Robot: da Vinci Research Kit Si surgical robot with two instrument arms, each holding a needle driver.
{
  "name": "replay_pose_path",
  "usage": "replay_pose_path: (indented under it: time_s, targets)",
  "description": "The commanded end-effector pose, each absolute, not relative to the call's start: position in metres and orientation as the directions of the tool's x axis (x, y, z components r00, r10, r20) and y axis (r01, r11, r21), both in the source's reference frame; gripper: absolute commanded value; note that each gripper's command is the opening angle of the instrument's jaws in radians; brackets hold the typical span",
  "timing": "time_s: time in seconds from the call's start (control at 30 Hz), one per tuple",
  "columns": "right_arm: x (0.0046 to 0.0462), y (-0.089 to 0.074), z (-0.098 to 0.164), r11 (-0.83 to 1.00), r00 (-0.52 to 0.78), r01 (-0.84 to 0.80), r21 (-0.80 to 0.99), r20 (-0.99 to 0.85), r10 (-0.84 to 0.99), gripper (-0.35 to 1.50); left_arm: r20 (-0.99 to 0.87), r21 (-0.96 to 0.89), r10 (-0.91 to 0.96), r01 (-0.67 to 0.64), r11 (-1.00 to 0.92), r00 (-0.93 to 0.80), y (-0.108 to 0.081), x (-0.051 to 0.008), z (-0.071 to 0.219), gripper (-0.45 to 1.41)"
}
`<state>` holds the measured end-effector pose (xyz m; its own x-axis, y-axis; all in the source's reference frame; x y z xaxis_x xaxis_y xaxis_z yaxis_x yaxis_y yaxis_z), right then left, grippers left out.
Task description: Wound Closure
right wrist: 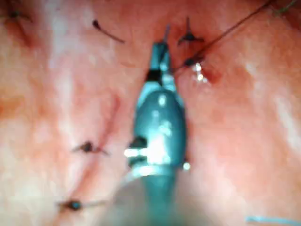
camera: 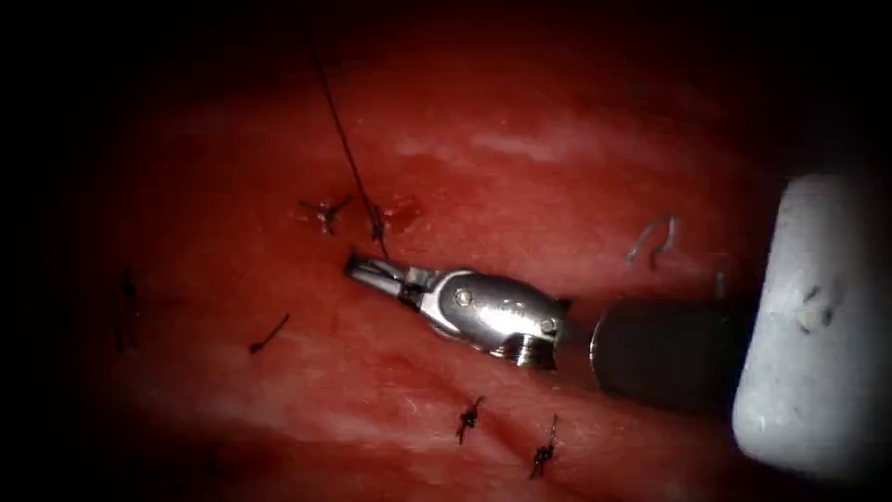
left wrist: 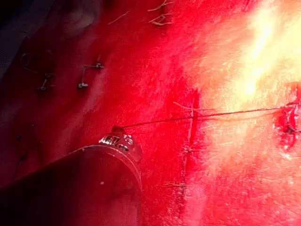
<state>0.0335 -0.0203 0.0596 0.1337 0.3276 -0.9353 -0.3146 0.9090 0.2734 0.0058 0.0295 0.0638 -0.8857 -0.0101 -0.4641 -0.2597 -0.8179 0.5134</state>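
Right pincer [camera: 364, 270] tips at thread [camera: 342, 139] beside knot [camera: 376, 226], jaws together.

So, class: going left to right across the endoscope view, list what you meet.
Loose thread scrap → knotted stitch → right end effector at the taut thread → its dark shaft → white block.

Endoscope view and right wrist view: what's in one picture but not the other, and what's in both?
The endoscope view's extra: a dark stitch on the tissue, far left. The right wrist view's extra: a bright glint on the red fluid. Both share the right tool, with the thread reaching its tip (gripped or not, I can't tell), plus a pair of knots, a cut end and a pale strand.
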Motion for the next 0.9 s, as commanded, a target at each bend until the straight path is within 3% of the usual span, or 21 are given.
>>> replay_pose_path:
  time_s: [0.03, 0.27, 0.37, 0.5, 0.63, 0.9]
  targets:
    - [0.0344, -0.02, 0.059, 0.908, 0.113, -0.299, 0.293, -0.934, 0.339, 1.16, -0.493, 0.501, -0.013, -0.271, -0.822, -0.87, 0.029, 0.005, 0.063, -0.45]
    - [0.0333, -0.019, 0.057, 0.94, 0.121, -0.194, 0.28, -0.944, 0.306, 1.38, -0.56, 0.474, 0.007, -0.327, -0.817, -0.829, 0.027, 0.0038, 0.055, -0.45]
    - [0.0332, -0.019, 0.057, 0.94, 0.135, -0.186, 0.287, -0.94, 0.314, 1.38, -0.568, 0.475, 0.007, -0.335, -0.814, -0.823, 0.026, 0.0034, 0.053, -0.45]
    - [0.0323, -0.018, 0.057, 0.879, 0.118, -0.22, 0.424, -0.882, 0.456, 1.3, -0.588, 0.468, 0.01, -0.35, -0.811, -0.809, 0.025, 0.0026, 0.05, -0.45]
    - [0.0308, -0.016, 0.058, 0.859, 0.107, -0.23, 0.458, -0.865, 0.49, 1.16, -0.591, 0.494, -0.007, -0.355, -0.794, -0.807, 0.023, 0.0027, 0.047, -0.45]
    - [0.0286, -0.013, 0.059, 0.837, 0.064, -0.267, 0.477, -0.858, 0.509, 1.11, -0.603, 0.516, -0.022, -0.369, -0.773, -0.797, 0.022, 0.0029, 0.042, -0.45]
